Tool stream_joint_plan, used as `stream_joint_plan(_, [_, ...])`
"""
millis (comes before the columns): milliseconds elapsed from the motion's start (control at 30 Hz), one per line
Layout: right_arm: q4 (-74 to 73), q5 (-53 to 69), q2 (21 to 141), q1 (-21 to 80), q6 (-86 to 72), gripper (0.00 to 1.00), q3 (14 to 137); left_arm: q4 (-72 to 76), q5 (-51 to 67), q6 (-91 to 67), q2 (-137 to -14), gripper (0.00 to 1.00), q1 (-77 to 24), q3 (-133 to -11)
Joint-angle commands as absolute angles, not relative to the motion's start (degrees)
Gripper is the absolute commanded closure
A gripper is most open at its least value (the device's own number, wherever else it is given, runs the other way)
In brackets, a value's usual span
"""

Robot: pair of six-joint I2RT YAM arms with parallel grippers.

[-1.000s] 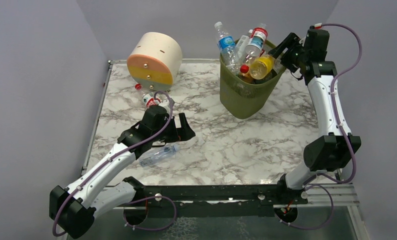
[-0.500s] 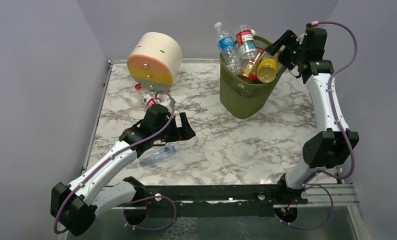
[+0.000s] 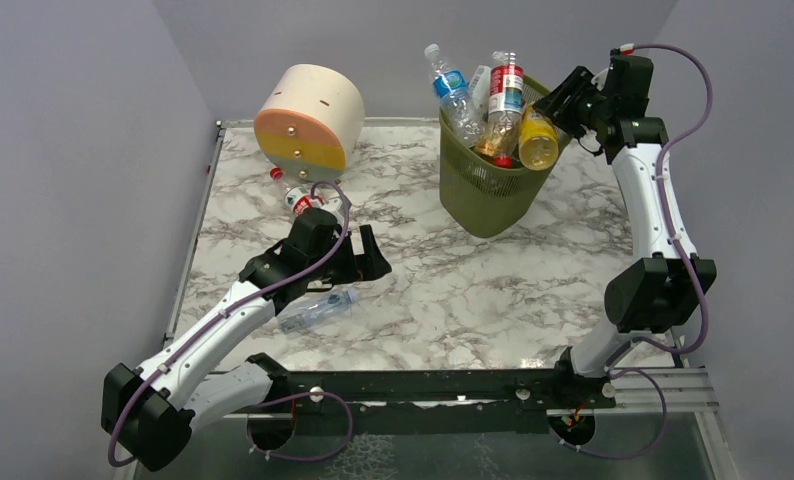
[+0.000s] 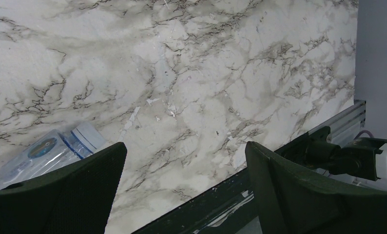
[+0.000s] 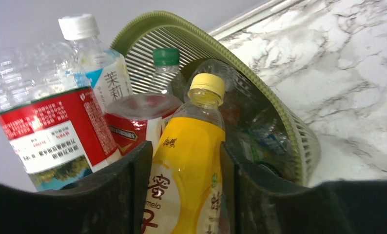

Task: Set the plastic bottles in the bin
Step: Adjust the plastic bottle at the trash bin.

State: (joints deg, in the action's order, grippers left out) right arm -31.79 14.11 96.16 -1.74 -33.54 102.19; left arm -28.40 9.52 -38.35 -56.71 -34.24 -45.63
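Observation:
The olive-green bin [image 3: 488,190] stands at the back right, heaped with plastic bottles: a blue-labelled one [image 3: 451,88], a red-labelled one [image 3: 504,92] and others poke above its rim. My right gripper [image 3: 557,110] [image 5: 184,146] is over the bin's right rim, shut on a yellow bottle [image 3: 538,140] [image 5: 191,161] whose cap points into the bin. My left gripper [image 3: 373,252] [image 4: 185,146] hovers open over the marble, nothing between its fingers. A clear bottle [image 3: 318,309] [image 4: 60,146] lies just beside its left finger. Another red-labelled bottle [image 3: 297,198] lies near the drawer box.
A cream-orange-yellow round drawer box [image 3: 308,117] stands at the back left. The marble table [image 3: 453,290] ends at a black rail [image 3: 423,385] along the near side. Grey walls close in on the left, back and right.
My right gripper's jaws have closed on the yellow bottle at the bin's right rim. The red-labelled bottle in the bin has tipped more upright. The left arm has not moved.

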Motion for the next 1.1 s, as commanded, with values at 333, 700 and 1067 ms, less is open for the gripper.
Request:
stream_joint_plan(333, [-40.93,13.55,95.18,-5.78,-30.95,0.13,113.07,-26.9,8.53,-37.88,-56.32,0.02,-34.37,-46.09])
stream_joint_plan(700, [-47.25,11.18,90.46,-6.11,-25.82,0.14,120.73,-26.98,8.78,-37.79,-56.38,0.02,-34.37,-46.3])
stream_joint_plan(1067, [-45.34,18.77,88.19,-6.12,-24.84,0.18,116.43,-31.06,5.83,-36.14,-55.55,0.01,-34.37,-48.49])
